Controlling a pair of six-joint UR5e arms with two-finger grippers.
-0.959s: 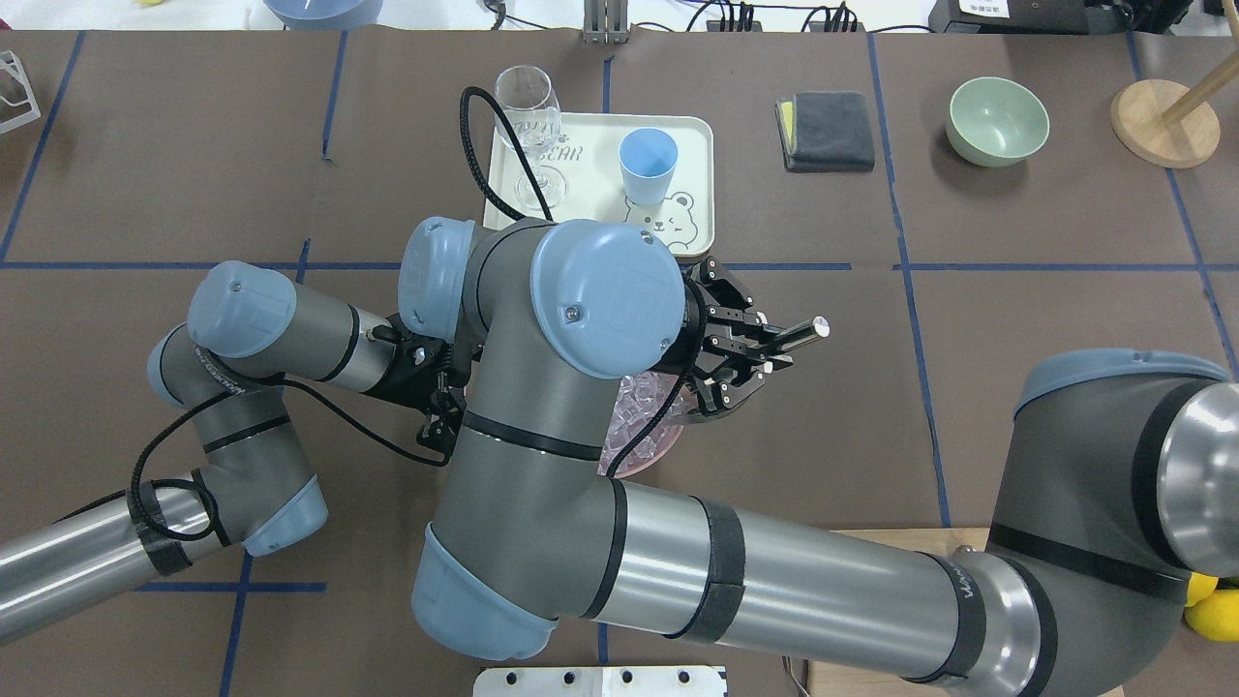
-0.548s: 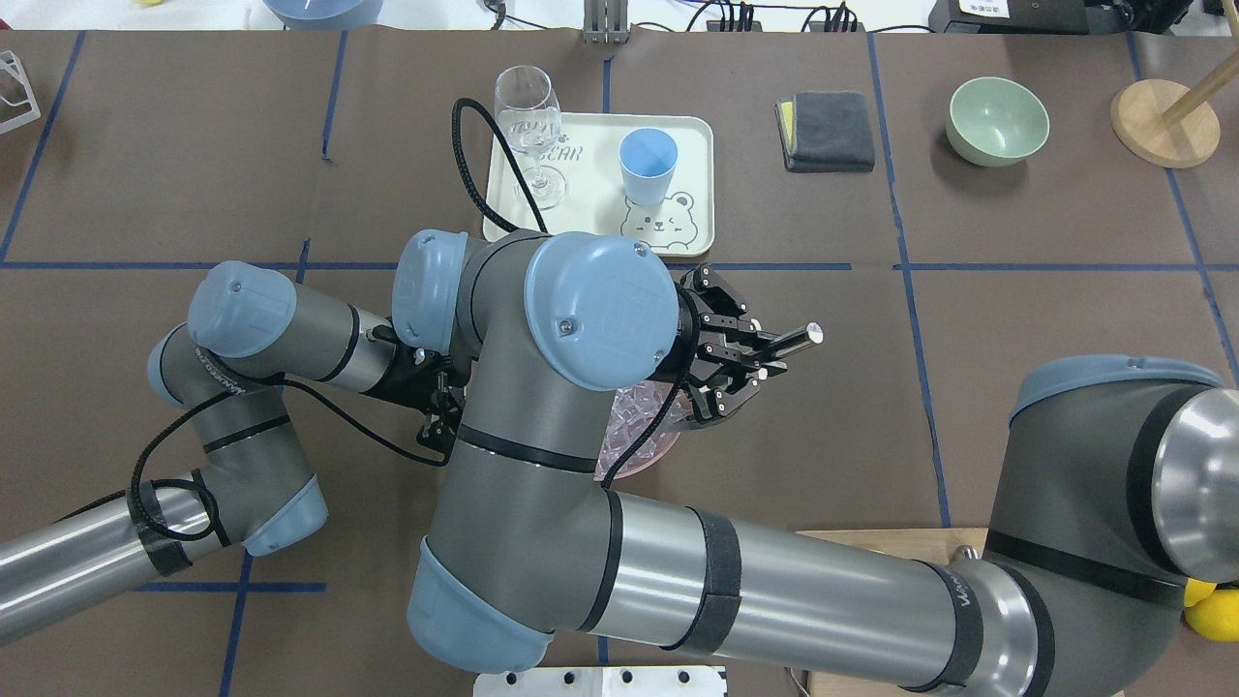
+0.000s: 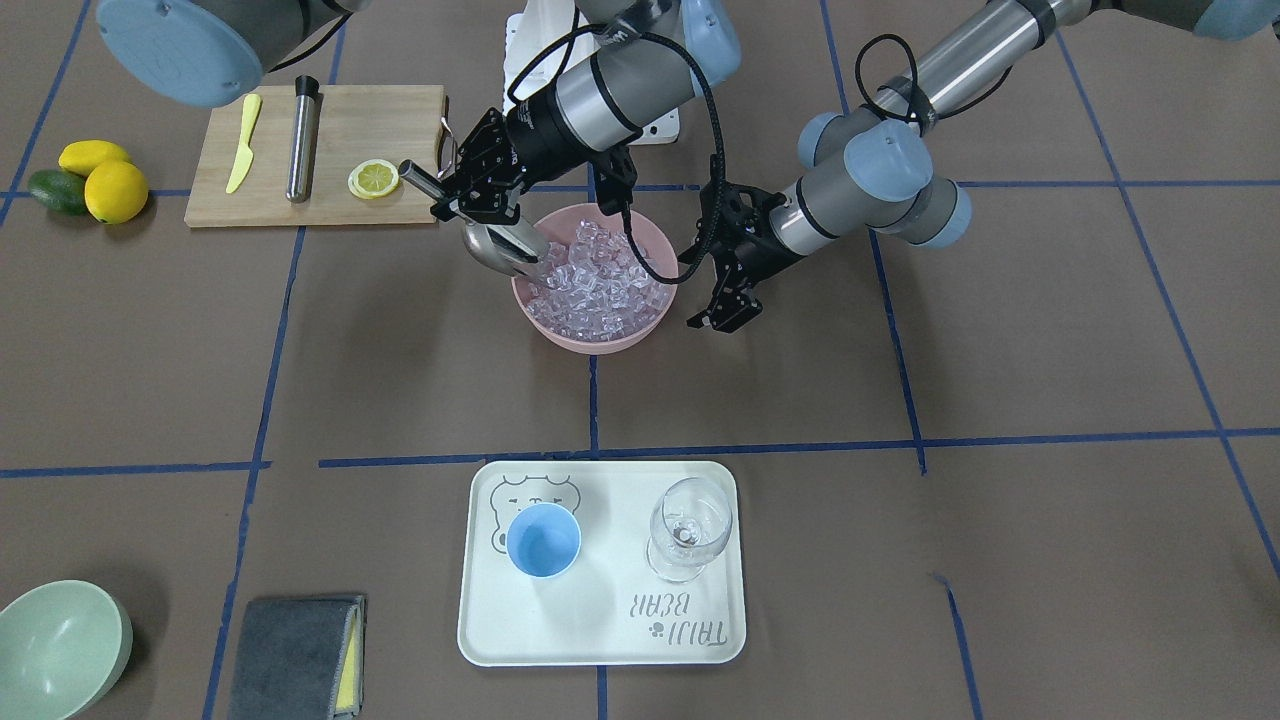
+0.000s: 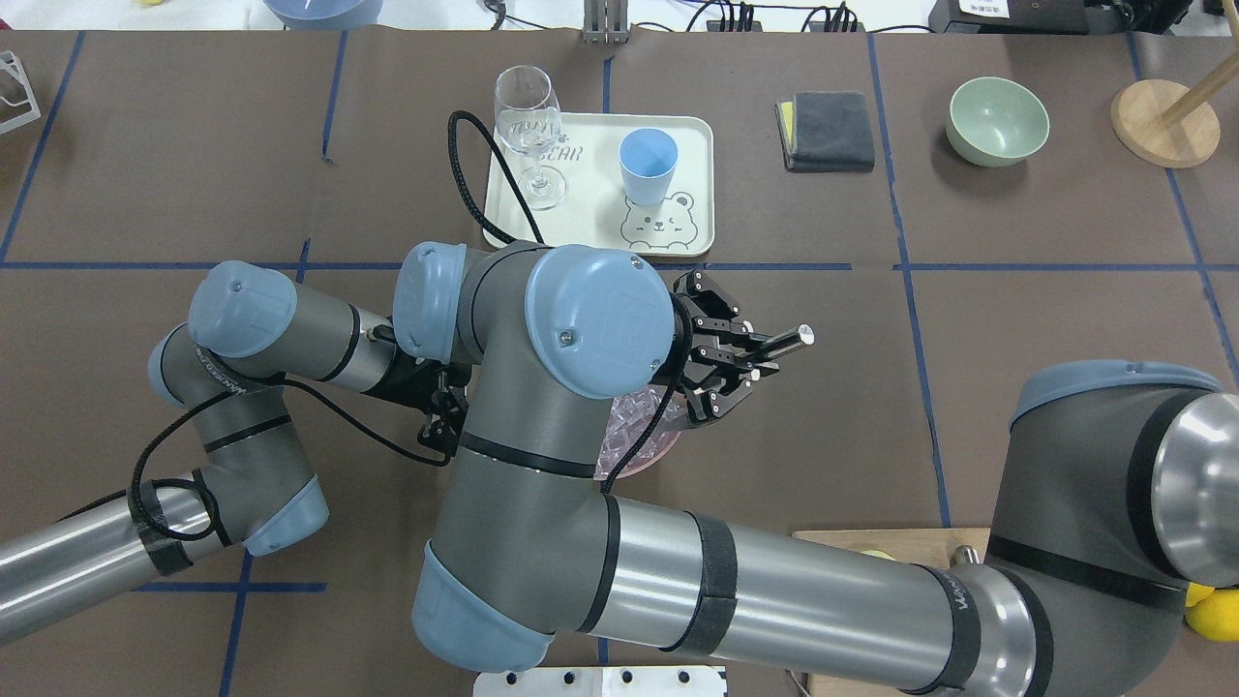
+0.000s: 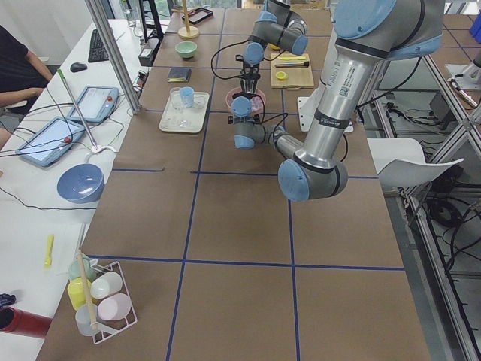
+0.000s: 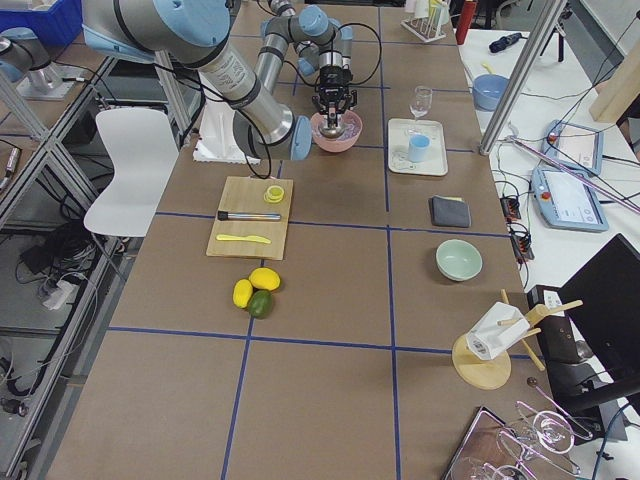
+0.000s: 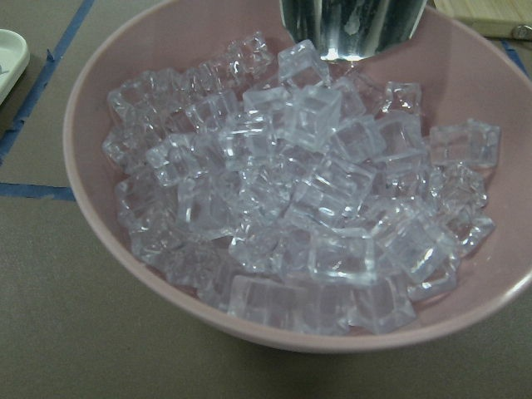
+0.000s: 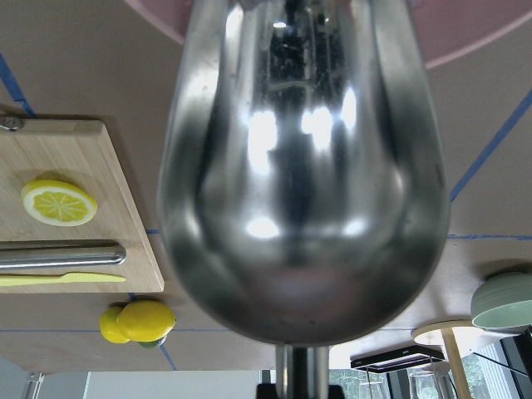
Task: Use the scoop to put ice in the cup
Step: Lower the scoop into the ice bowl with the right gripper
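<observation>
The ice (image 3: 598,285) fills a pink bowl (image 3: 640,338) at mid table and is seen close up in the left wrist view (image 7: 307,199). My right gripper (image 3: 468,195) is shut on the thin handle (image 4: 789,339) of the steel scoop (image 3: 503,250). The scoop slopes down, its mouth (image 7: 353,25) against the cubes at the bowl's rim. The right wrist view is filled by the scoop's underside (image 8: 303,166). My left gripper (image 3: 720,318) hangs open beside the bowl, holding nothing. The light-blue cup (image 3: 543,540) stands upright on a white tray (image 3: 600,640).
A wine glass (image 3: 688,525) shares the tray with the cup. A cutting board (image 3: 325,205) with a lemon slice, a yellow knife and a steel cylinder lies by the right arm. Lemons (image 3: 112,188), a green bowl (image 3: 55,645) and a grey cloth (image 3: 295,655) sit further off.
My right gripper and the scoop handle have shifted a little toward the bowl and down. The left arm has stayed put.
</observation>
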